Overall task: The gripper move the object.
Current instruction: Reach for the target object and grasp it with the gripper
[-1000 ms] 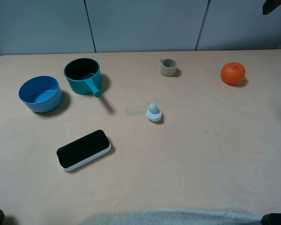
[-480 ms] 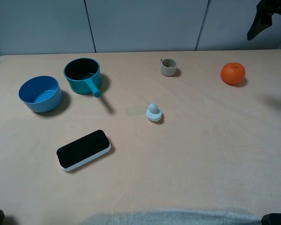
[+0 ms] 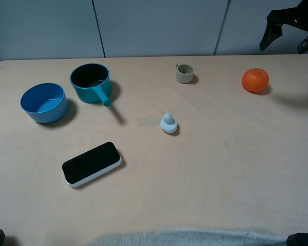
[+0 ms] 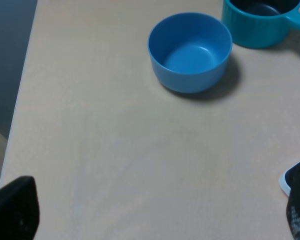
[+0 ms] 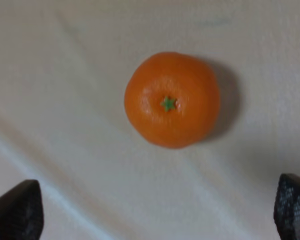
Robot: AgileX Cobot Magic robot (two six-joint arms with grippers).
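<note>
The orange mandarin (image 3: 255, 80) with a green stem dimple sits on the table at the far right. It shows whole in the right wrist view (image 5: 172, 99), between and ahead of the fingertips. My right gripper (image 3: 290, 37) hangs in the air above and behind the mandarin, open and empty, not touching it. In its own view (image 5: 155, 220) the two dark fingertips (image 5: 15, 210) stand wide apart. My left gripper (image 4: 155, 215) is open and empty, high over the table's left part, near the blue bowl (image 4: 190, 52).
A blue bowl (image 3: 43, 102) and a teal pot with a handle (image 3: 91, 83) stand at the back left. A small grey cup (image 3: 185, 73) is at the back middle, a pale duck figure (image 3: 168, 123) in the centre, a black phone (image 3: 91, 163) front left.
My right gripper has come into the exterior view from the top right corner and moved left and down, closer to the mandarin. Nothing on the table has moved.
</note>
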